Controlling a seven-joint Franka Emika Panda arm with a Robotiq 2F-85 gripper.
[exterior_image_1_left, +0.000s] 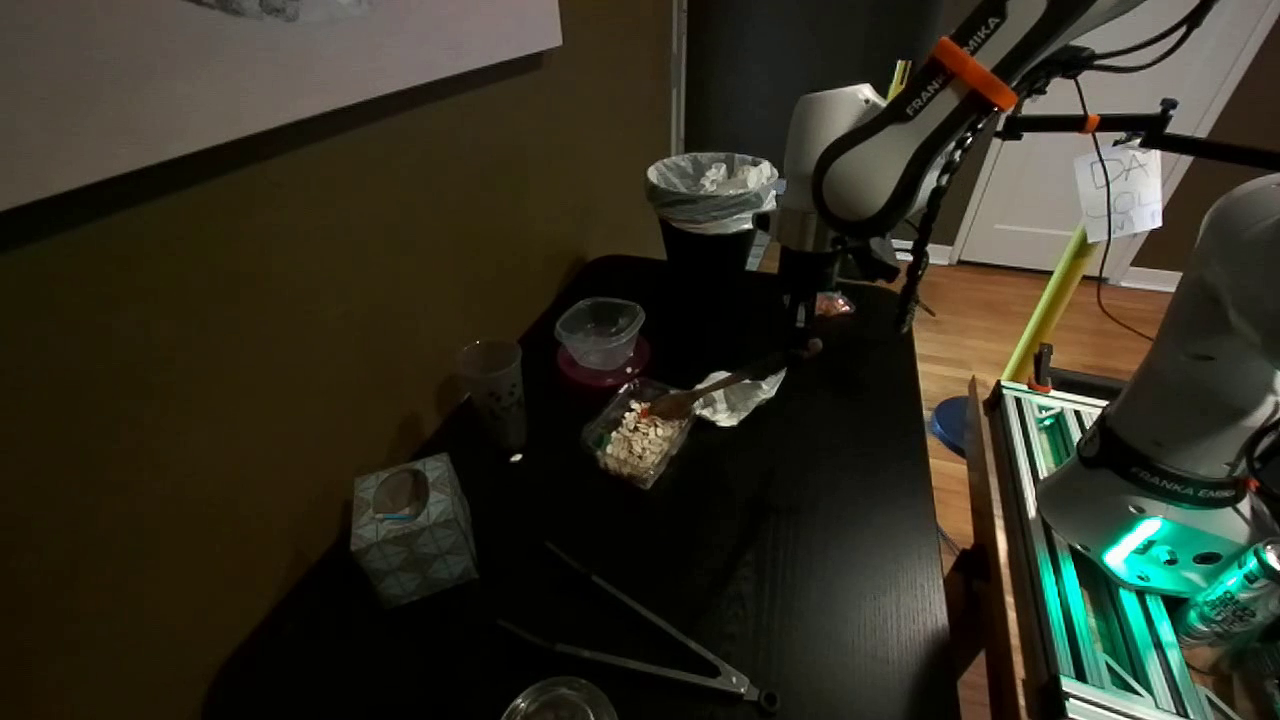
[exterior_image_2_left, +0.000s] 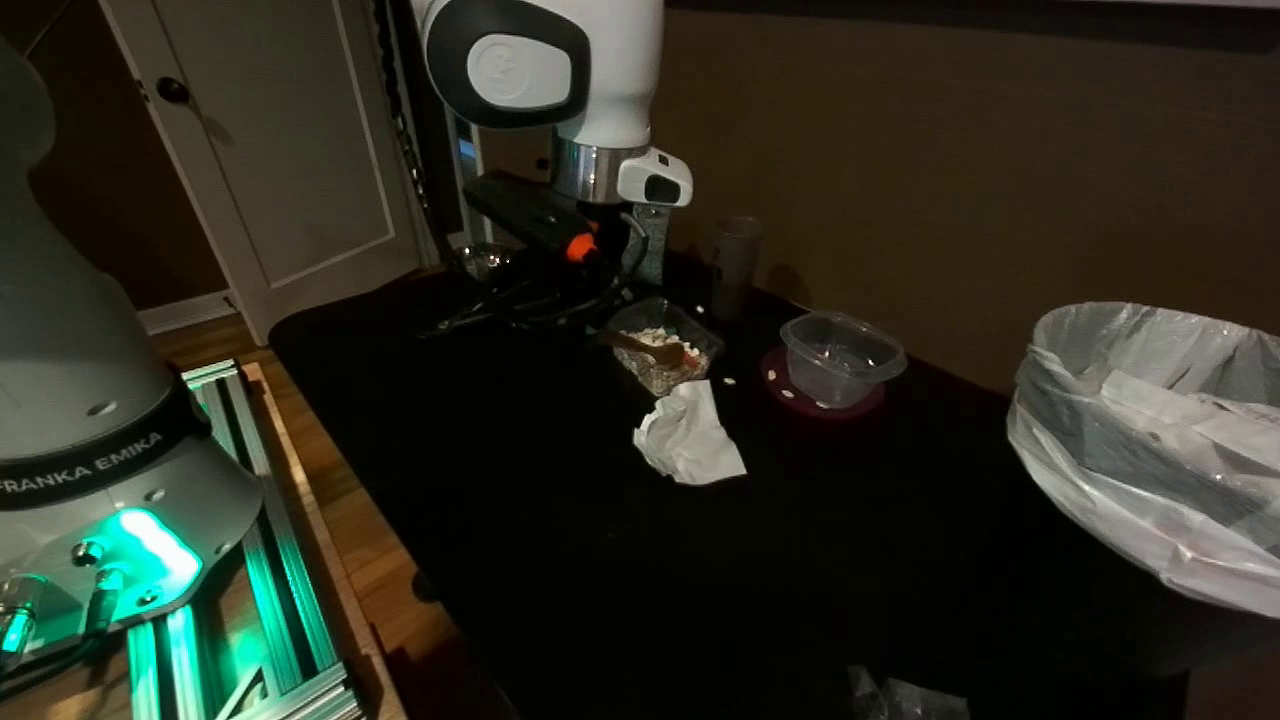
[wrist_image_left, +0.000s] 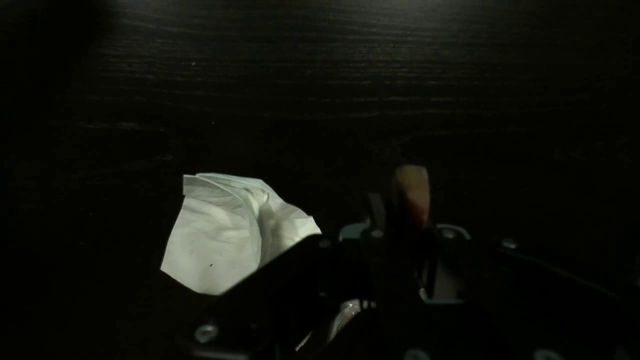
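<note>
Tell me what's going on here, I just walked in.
The robot's gripper is closed around the handle end of a wooden spoon. The spoon's bowl appears to rest on the pale flakes in a clear container on the dark table. Crumpled white paper lies beside the container, and a pair of tongs lies apart, untouched.

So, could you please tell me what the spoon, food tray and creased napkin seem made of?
Spoon: probably wood, matte, going by its warm brown. Food tray: likely clear plastic, glossy, with see-through walls and bright edges. Napkin: seemingly matte paper, given its sharp folds.
</note>
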